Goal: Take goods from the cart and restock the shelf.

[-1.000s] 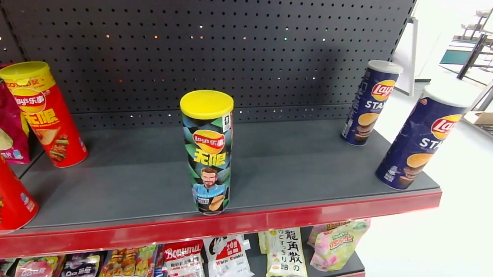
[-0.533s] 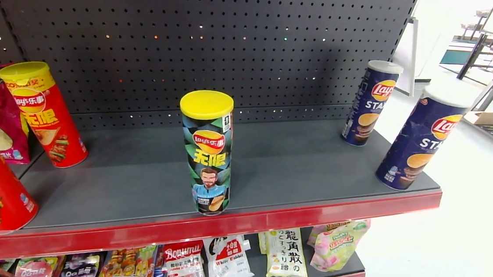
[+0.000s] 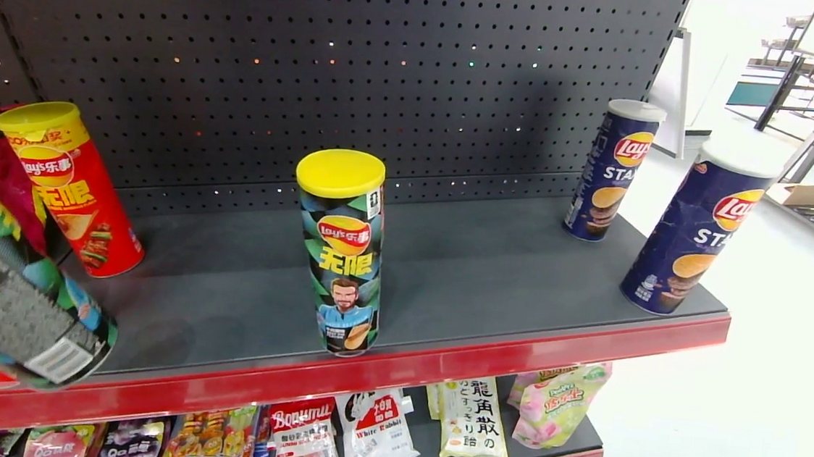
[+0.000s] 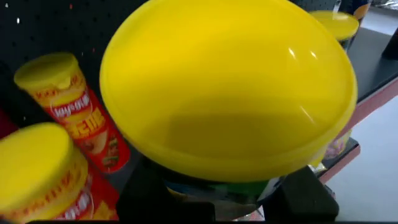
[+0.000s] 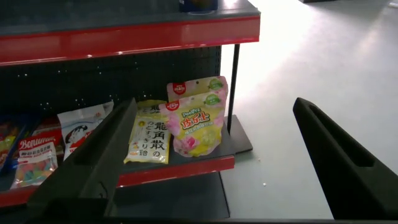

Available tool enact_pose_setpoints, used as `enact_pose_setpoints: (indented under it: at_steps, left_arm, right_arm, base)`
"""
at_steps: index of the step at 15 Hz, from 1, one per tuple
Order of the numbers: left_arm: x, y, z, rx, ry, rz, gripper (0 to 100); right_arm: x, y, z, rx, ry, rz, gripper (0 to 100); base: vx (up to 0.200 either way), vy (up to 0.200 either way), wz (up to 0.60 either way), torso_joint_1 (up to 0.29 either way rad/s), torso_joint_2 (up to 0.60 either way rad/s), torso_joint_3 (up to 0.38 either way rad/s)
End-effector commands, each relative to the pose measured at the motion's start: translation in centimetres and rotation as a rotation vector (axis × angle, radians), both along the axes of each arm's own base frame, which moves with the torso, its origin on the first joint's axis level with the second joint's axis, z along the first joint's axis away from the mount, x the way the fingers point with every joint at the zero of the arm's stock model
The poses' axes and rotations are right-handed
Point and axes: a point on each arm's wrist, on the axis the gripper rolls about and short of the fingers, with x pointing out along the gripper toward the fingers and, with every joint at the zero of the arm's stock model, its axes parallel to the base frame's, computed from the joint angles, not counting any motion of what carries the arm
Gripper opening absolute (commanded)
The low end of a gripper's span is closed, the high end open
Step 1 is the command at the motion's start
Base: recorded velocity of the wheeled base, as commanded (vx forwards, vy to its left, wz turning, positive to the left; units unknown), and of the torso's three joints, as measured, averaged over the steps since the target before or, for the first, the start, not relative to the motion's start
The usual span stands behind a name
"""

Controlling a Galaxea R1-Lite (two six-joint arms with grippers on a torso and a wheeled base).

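The shelf board [image 3: 243, 281] is matt grey metal with a glossy red front strip [image 3: 366, 379], and the panel [image 3: 318, 69] at twelve o'clock is matt black perforated metal. The green canister [image 3: 22, 314] at eight o'clock has a smooth, glossy yellow plastic lid [image 4: 230, 87]; the bags [image 3: 468, 416] at six o'clock are shiny film.

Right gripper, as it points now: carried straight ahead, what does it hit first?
Probably the pink-and-green snack bag standing on the lower shelf; it sits almost centred ahead of the open right gripper. Depth is hard to judge, so this is only a likely guess.
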Motion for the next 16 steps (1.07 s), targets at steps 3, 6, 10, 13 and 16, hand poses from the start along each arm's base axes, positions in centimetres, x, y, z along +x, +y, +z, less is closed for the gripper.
enact_pose_setpoints:
  at_steps: [3, 6, 10, 13, 16]
  left_arm:
    - [7.3, -2.0, 0.3, -0.005, 0.126, -0.104, 0]
    - [12.7, -3.2, 0.9, -0.016, 0.133, -0.117, 0]
    - [18.2, -5.2, 0.8, -0.009, 0.169, -0.139, 0]
    - [22.2, -8.3, 0.4, -0.004, 0.175, -0.152, 0]
    - [25.7, -11.3, 0.3, -0.054, 0.172, -0.058, 0]
  right_arm:
    - [0.0, 0.0, 0.0, 0.000, -0.001, 0.000, 100]
    - [0.0, 0.0, 0.0, 0.000, -0.001, 0.000, 100]
    - [0.0, 0.0, 0.0, 0.000, -0.001, 0.000, 100]
    - [0.0, 0.0, 0.0, 0.000, -0.001, 0.000, 100]
    - [0.0, 0.0, 0.0, 0.000, -0.001, 0.000, 100]
  base:
    - [0.000, 0.000, 0.00, 0.000, 0.00, 0.000]
    - [0.000, 0.000, 0.00, 0.000, 0.00, 0.000]
    - [0.000, 0.000, 0.00, 0.000, 0.00, 0.000]
    - [0.000, 0.000, 0.00, 0.000, 0.00, 0.000]
    - [0.000, 0.000, 0.00, 0.000, 0.00, 0.000]
